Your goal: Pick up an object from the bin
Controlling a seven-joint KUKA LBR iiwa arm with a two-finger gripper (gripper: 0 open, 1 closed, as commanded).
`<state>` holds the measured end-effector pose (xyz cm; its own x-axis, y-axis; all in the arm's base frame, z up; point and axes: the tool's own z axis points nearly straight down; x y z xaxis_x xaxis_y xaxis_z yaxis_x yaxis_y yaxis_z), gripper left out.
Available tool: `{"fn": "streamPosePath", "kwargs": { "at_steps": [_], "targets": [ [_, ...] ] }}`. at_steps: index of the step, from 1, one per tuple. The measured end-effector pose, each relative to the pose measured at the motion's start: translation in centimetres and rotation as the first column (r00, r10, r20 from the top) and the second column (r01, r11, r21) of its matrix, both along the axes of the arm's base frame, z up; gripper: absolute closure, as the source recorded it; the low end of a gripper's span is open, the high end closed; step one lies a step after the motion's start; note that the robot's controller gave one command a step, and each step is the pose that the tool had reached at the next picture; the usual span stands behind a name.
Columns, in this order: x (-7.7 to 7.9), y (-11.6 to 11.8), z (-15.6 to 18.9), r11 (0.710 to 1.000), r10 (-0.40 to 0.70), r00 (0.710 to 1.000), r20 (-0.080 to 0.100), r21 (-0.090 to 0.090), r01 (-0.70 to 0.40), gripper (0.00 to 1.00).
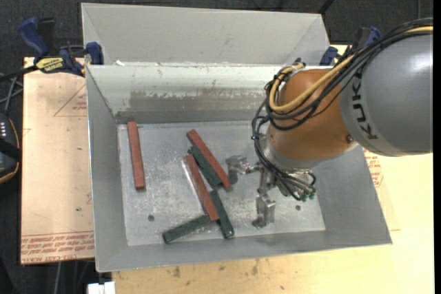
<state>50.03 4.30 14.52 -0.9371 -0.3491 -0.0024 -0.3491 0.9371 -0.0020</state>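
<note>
My gripper (pixel 251 188) hangs low over the right middle of the bin floor, under the orange cover. Its two metal fingers stand apart, one fingertip (pixel 239 165) up left and the other (pixel 264 212) down right, with only bare floor between them. Just left of the upper finger lies a red stick (pixel 207 156) with a dark green stick (pixel 209 167) along it. Below them a second red stick (pixel 202 191) runs diagonally, and another dark green stick (pixel 222 214) ends near the lower finger.
A dark green stick (pixel 186 231) lies near the front wall. A lone red stick (pixel 136 155) lies lengthwise at the far left. A pale thin stick (pixel 189 172) sits among the crossed ones. The arm covers the bin's right side.
</note>
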Motion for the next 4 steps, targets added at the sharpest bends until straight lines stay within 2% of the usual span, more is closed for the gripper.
{"fn": "streamPosePath", "kwargs": {
  "at_steps": [1, 2, 3, 4],
  "targets": [
    [0.0, 4.7, -4.0, 0.997, -0.075, 0.997, -0.003, 0.002, 0.075, 1.00],
    [0.0, 4.7, -4.0, 0.997, -0.075, 0.997, -0.003, 0.002, 0.075, 0.00],
    [0.0, 4.7, -4.0, 0.997, -0.075, 0.997, -0.003, 0.002, 0.075, 0.00],
    [-1.1, 9.2, -7.4, 0.974, 0.224, 0.974, 0.004, 0.003, -0.224, 1.00]
  ]
}}
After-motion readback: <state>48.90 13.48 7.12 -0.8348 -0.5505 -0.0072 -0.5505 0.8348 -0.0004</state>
